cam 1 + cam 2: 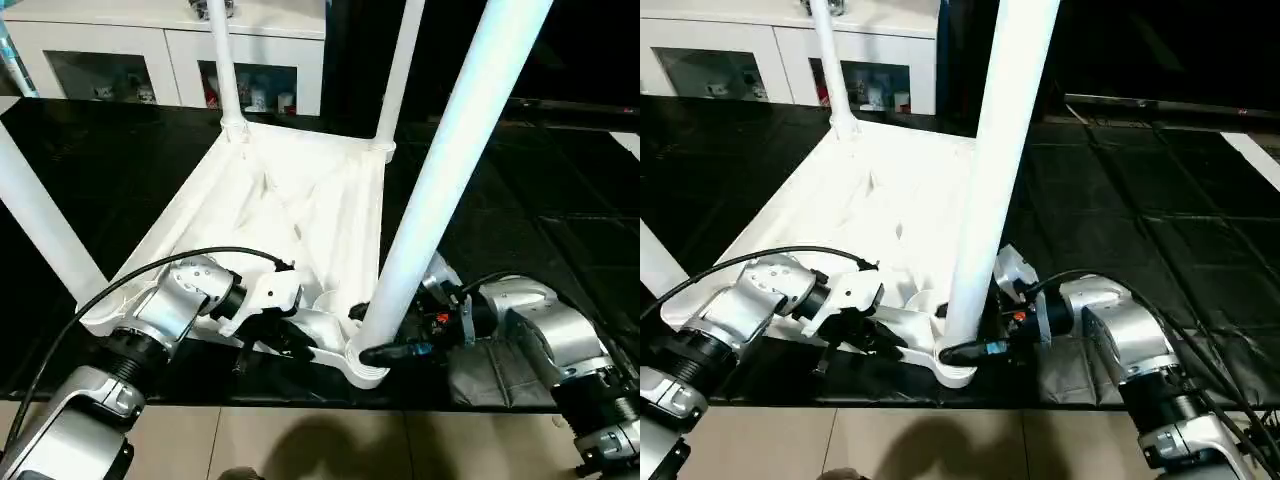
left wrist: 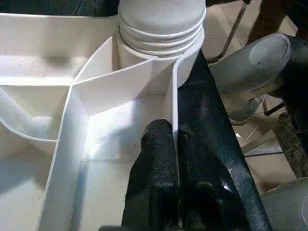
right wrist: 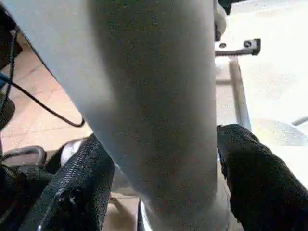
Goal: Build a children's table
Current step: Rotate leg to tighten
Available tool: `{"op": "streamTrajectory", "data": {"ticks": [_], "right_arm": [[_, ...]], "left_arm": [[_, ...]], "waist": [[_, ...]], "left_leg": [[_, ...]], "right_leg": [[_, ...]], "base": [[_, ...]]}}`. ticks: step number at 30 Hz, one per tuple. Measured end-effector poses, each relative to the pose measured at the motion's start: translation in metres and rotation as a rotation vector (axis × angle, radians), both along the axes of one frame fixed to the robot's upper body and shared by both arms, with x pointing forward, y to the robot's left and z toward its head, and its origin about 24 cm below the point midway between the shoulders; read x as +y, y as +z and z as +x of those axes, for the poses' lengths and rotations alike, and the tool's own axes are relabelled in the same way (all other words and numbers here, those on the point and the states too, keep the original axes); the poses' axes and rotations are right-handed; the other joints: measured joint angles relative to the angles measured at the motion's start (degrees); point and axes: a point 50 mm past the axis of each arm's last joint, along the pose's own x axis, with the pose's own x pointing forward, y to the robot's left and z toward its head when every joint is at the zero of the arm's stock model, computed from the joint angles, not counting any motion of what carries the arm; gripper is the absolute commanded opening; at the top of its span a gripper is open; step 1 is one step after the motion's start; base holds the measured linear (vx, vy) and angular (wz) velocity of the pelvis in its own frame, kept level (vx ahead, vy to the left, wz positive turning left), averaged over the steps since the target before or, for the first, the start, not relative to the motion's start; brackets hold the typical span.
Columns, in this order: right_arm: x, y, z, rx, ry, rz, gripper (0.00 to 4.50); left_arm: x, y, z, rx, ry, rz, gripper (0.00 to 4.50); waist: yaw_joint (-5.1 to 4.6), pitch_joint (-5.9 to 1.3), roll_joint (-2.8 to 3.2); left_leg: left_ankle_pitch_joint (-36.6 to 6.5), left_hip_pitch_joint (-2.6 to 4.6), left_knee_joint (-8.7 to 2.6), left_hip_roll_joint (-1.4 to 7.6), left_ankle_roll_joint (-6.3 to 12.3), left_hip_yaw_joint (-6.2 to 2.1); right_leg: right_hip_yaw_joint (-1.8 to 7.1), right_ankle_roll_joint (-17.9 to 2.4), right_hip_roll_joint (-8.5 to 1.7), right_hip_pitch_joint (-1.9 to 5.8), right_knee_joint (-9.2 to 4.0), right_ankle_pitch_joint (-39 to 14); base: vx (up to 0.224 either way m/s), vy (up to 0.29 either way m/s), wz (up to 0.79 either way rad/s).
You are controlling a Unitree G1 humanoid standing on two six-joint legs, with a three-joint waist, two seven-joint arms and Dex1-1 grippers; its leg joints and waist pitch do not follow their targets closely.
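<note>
Children's table [image 1: 300, 210] is all white plastic, flipped ribbed-side up on the black floor [image 1: 520, 230], legs up. My left hand [image 2: 175, 144] pinches a rim wall; my right hand [image 3: 159, 183] straddles the near leg [image 1: 440, 180], grip unclear.

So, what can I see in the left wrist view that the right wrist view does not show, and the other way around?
Left wrist view: the left gripper shut on a thin rib of the tabletop, just beside the ribbed base of the leg.

Right wrist view: the right gripper with a finger on each side of the leg's shaft, and a black cable over the floor.

Both: the same near leg.
</note>
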Motion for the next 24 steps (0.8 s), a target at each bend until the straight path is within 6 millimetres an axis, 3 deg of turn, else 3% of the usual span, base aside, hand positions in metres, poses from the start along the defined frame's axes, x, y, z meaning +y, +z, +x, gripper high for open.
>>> {"op": "streamTrajectory", "data": {"ticks": [10,20,24], "right_arm": [[0.007,-0.002,0.002,-0.034,0.009,-0.008,2.24],[0.010,-0.004,0.001,-0.057,-0.065,0.017,2.12],[0.014,-0.008,0.011,-0.083,-0.323,0.019,2.07]], "left_arm": [[0.001,-0.001,0.001,-0.015,0.004,0.007,0.00],[-0.001,-0.002,0.003,-0.015,0.052,0.002,0.00],[0.000,-0.003,0.013,-0.014,0.239,-0.005,0.00]], "waist": [[-0.04,0.00,0.00],[-0.14,-0.02,-0.02],[-1.67,-0.02,-0.06]], "left_leg": [[0.0,0.05,0.12,0.01,0.00,0.00],[0.0,0.18,0.12,0.01,-0.01,0.00],[0.1,0.30,0.15,0.00,-0.10,-0.01]], "right_leg": [[0.02,0.0,0.00,0.06,0.07,0.0],[0.04,0.0,0.00,0.14,0.13,0.0],[0.06,0.2,0.00,0.10,0.27,-0.1]], "base": [[0.000,0.000,0.00],[0.000,0.000,0.00],[0.000,0.000,0.00]]}}
